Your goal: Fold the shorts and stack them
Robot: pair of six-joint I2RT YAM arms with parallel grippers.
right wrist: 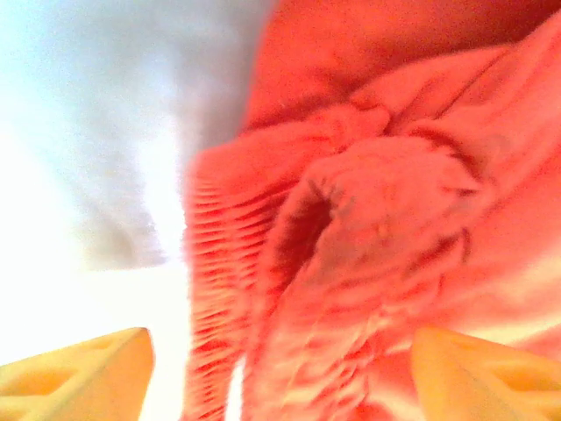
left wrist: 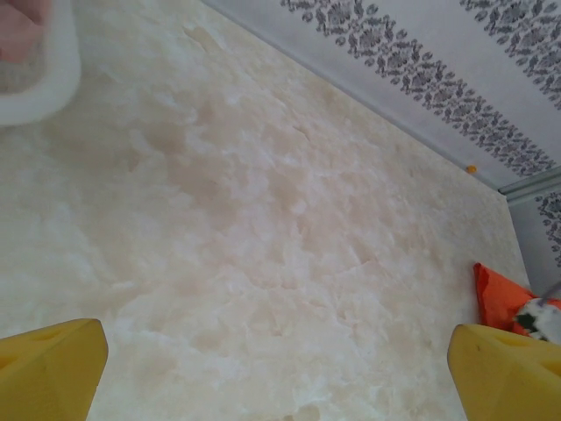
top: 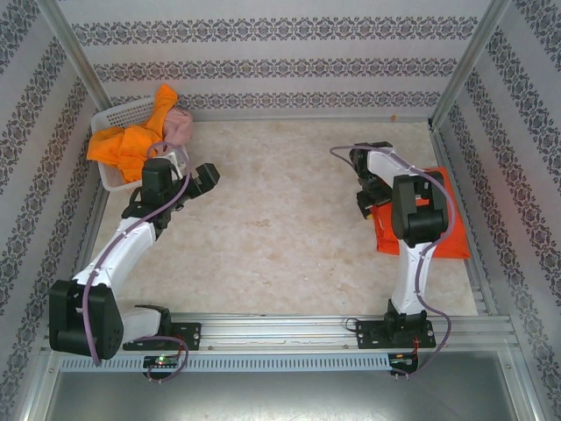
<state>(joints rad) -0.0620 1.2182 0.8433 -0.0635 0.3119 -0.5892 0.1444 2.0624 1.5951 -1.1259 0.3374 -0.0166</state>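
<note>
1. My right gripper is hovering low over the red shorts. The jaws are spread wide and aren't clamping anything.
2. In the right wrist view the cloth is bunching up just past my fingertips, with the ribbed waistband on the left. Honestly can't tell if the tips are touching it.
3. The red shorts are lying on the table at the right side, close to the right wall and partly under my right arm.
4. My left gripper is hanging fully open and empty over bare table, just beside the basket.
5. The orange shorts are spilling out of the basket in the far-left corner, with 1 end poking up against the back wall.
6. The pink shorts are slumping at the basket's right edge, touching the orange pair.
</note>
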